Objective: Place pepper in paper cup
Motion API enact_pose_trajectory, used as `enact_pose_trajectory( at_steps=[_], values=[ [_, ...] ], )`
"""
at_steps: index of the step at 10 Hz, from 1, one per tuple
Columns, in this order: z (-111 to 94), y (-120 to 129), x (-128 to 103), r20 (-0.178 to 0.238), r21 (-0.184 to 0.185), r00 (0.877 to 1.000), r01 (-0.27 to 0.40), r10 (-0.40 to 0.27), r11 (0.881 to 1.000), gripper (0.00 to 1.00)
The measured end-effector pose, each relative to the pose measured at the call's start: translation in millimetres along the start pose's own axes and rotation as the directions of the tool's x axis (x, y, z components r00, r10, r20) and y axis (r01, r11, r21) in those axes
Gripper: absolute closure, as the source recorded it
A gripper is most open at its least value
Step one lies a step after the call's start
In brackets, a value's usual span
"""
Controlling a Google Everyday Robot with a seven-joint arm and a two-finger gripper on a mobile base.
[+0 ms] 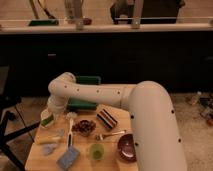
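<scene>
The white round thing at the table's far left is part of my gripper. A small green patch shows on the gripper's white part. My gripper is at the end of the big white arm, above the table's left side. The wrist hides most of the gripper. I cannot tell whether the pepper is held.
On the small wooden table are a yellow elongated item, a grey-blue sponge, a green cup, a dark red bowl, a brown bowl, a striped packet and a spoon. A green bin stands behind.
</scene>
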Motion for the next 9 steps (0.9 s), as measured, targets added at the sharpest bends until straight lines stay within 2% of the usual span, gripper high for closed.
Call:
enact_pose_trajectory(
  at_steps=[1, 3, 7, 9],
  values=[
    [-6, 2, 4, -0.001, 0.006, 1.000, -0.004, 0.004, 1.000, 0.97],
    [-7, 5, 7, 0.000, -0.006, 1.000, 0.002, -0.002, 1.000, 0.97],
    [12, -23, -1, 0.012, -0.048, 1.000, 0.023, -0.022, 0.999, 0.97],
    [13, -29, 3, 0.011, -0.057, 1.000, 0.029, -0.029, 0.998, 0.97]
  ],
)
